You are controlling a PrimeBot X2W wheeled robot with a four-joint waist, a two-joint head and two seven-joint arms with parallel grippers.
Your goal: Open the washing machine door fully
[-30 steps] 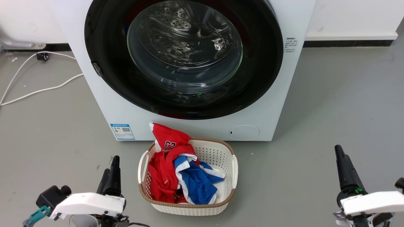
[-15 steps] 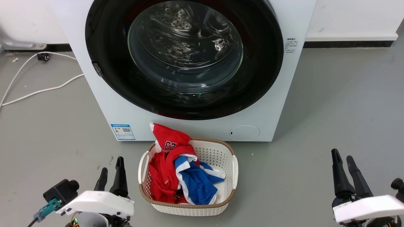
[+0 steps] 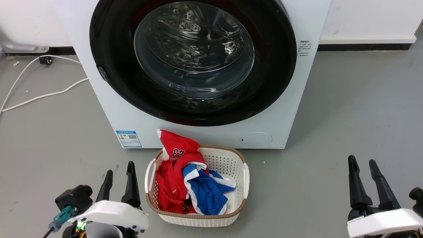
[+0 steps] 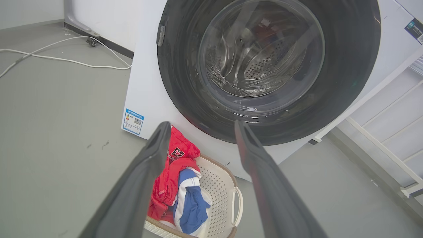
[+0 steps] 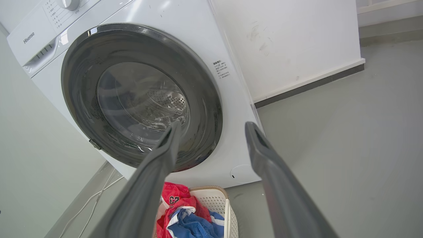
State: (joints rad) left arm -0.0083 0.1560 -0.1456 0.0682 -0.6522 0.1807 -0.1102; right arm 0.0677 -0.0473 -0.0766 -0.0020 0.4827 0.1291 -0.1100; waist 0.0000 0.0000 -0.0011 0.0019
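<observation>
While the washing machine door (image 3: pixel 193 62) is still sitting shut on the front of the washing machine (image 3: pixel 198 135), the left claw (image 3: pixel 119 168) and the right claw (image 3: pixel 362 159) are still standing wide and empty, well apart from it, probably preparing a grasp.

Count from the head view.
- Washing machine (image 3: pixel 109 109): 1, upper centre.
- Washing machine door (image 3: pixel 274 66): 1, on its front.
- Blue sticker (image 3: pixel 128 138): 1, lower left of the machine front.
- Small round cover (image 3: pixel 255 139): 1, lower right of the front.
- Printed label (image 3: pixel 304 48): 1, right of the door.
- Laundry basket (image 3: pixel 246 175): 1, bottom centre.
- Garments told apart in it: 2, a red jersey (image 3: pixel 172 145) and a blue-and-white piece (image 3: pixel 205 191).
- White cable strands (image 3: pixel 49 93): 2, upper left.
- Pincers: 2, the left pincer (image 3: pixel 119 167) at lower left and the right pincer (image 3: pixel 362 159) at lower right.
- Dark fingers (image 3: pixel 355 185): 4 in all, 2 per pincer.
</observation>
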